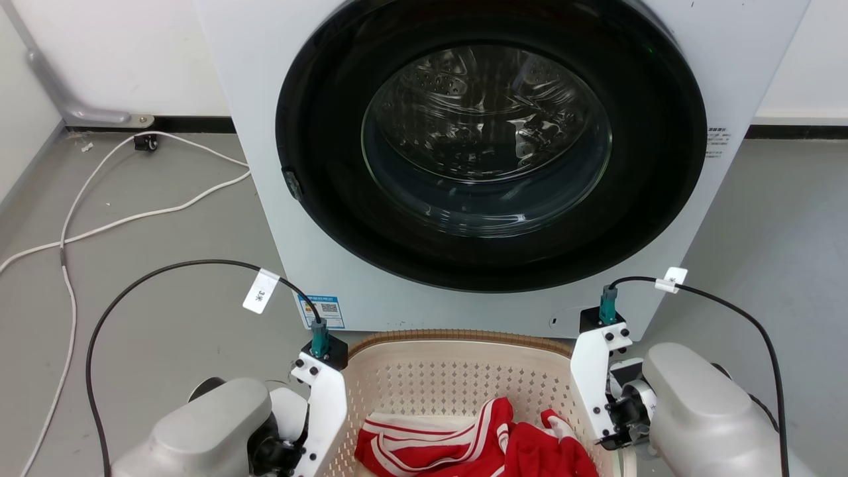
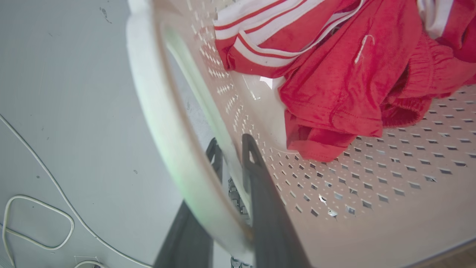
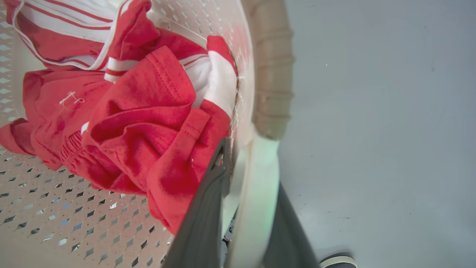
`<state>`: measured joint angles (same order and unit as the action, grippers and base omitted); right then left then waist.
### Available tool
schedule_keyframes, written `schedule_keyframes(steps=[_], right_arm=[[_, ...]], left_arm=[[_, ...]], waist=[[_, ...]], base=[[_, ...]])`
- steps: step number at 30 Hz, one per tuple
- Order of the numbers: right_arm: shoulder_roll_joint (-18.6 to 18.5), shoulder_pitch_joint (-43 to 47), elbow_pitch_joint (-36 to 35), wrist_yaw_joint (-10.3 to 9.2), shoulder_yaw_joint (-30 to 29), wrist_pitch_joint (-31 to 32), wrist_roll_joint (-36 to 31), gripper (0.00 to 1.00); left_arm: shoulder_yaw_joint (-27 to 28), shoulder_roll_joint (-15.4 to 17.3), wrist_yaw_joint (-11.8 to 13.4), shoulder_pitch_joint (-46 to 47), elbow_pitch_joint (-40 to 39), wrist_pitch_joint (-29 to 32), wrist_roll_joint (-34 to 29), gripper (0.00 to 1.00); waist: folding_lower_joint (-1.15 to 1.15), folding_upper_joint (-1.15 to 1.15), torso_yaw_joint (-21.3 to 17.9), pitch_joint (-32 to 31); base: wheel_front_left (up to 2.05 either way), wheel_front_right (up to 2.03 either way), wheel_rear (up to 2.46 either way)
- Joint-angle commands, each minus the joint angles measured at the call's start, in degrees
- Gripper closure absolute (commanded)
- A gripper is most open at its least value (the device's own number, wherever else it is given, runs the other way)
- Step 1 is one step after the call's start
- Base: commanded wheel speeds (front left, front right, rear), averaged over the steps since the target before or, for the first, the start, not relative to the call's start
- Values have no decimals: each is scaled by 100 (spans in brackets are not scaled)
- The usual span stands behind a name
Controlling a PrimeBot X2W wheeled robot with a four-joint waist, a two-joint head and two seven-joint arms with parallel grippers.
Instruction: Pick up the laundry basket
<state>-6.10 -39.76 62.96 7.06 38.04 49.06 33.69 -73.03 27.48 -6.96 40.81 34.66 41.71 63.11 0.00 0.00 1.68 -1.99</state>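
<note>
Cream perforated oval plastic laundry basket (image 1: 457, 384) lies low before the white front-loading washer (image 1: 729, 66) (red garments (image 1: 464, 444) inside). Left claw (image 2: 230, 145) and right claw (image 3: 249, 167) each pinch a white side handle (image 2: 160, 111). Grasp judged complete; next, an even, level lift.

Laundry basket (image 1: 457, 384): cream plastic walls, smooth with a faint gloss, pierced all over with small holes.
Basket rim (image 1: 464, 336): brown plastic moulded to a ribbed, woven look.
Basket handle (image 2: 163, 123): white plastic, smooth, soft sheen.
Garment (image 1: 477, 450): red cloth, matt knit, with white stripes and stitched hems.
Washer body (image 1: 238, 165): white, smooth, satin finish.
Washer door (image 1: 487, 139): glossy black ring around clear, reflective glass, with a shiny perforated metal drum behind.
Gripper fingers (image 2: 264, 208): dark, matt, plastic-looking.
Forearm shells (image 1: 212, 424): grey, smooth, semi-matt.
Floor (image 1: 782, 218): grey, matt, smooth, with faint scuffs.
</note>
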Motion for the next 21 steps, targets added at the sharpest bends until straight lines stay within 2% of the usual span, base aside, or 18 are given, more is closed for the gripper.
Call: schedule_keyframes(steps=[1, 21], right_arm=[[27, -112, -82, 78, 61, -15, 0, 100], [29, -242, -50, 78, 249, -42, 183, 100]], left_arm=[[-64, -51, -87, 8, -89, 62, -31, 100], [-64, -58, -95, 38, -105, 139, -30, 100]], waist=[[0, 0, 2, -2], [0, 0, 13, -12]], base=[[0, 0, 0], [0, 0, 0]])
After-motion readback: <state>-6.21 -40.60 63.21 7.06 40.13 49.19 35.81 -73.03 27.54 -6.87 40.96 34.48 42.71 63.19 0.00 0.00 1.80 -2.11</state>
